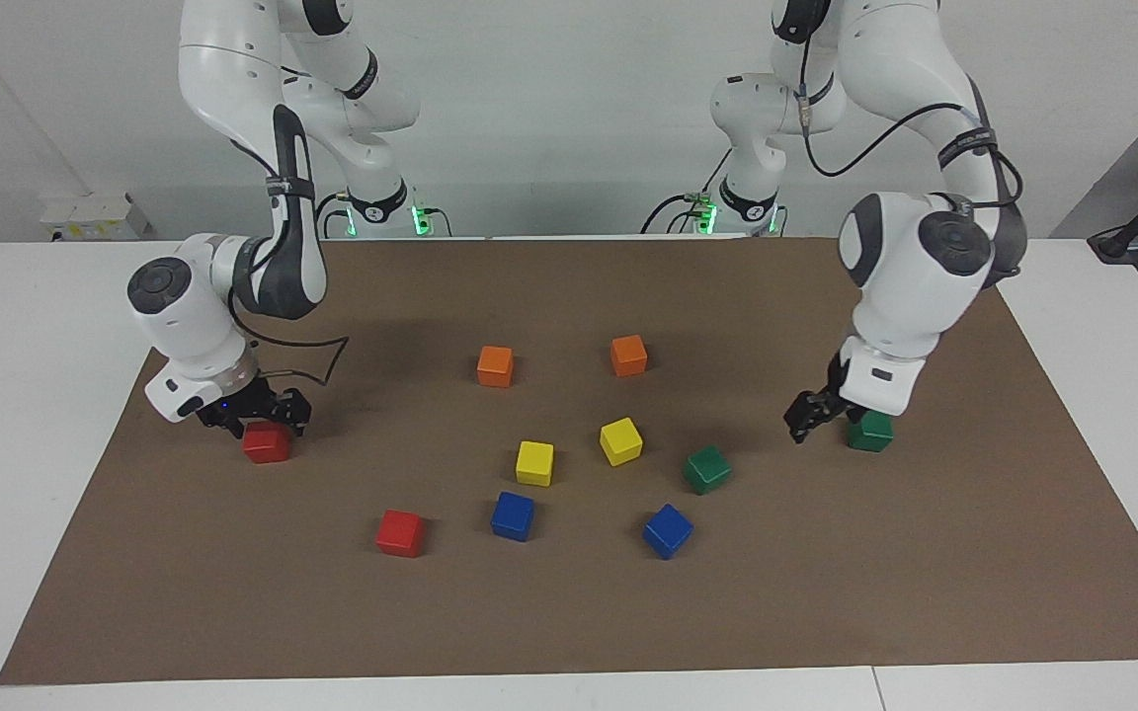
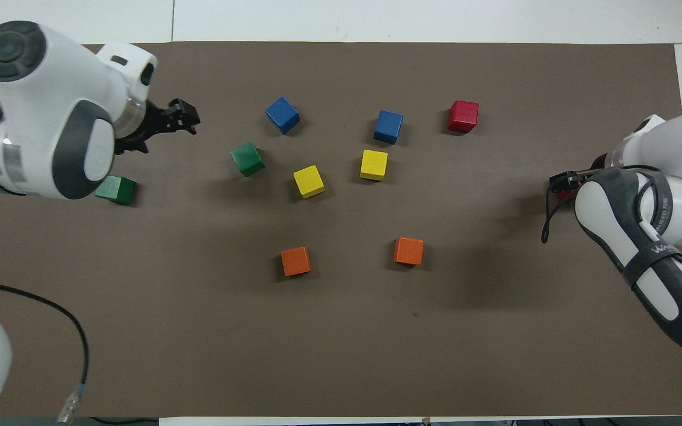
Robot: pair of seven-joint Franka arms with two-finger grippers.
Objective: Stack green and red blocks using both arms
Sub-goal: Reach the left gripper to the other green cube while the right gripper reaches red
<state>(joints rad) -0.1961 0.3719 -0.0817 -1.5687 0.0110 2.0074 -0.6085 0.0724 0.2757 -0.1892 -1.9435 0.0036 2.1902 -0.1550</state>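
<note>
Here, the right hand (image 1: 268, 420) sits low over a red block (image 1: 267, 443) at the right arm's end of the brown-covered desk (image 1: 925, 592); whether its fingers grip the block cannot be told. The left hand (image 1: 806, 415) hangs just beside a green block (image 1: 870, 433) at the left arm's end, holding nothing, its fingers wide open. A 2nd green block (image 1: 706, 469) and 2nd red block (image 1: 400, 533) lie apart among yellow, blue and orange cubes.

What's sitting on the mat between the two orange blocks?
Nothing: the overhead view shows bare brown mat between the orange blocks. The yellow blocks lie farther from the robots, off that line.
</note>
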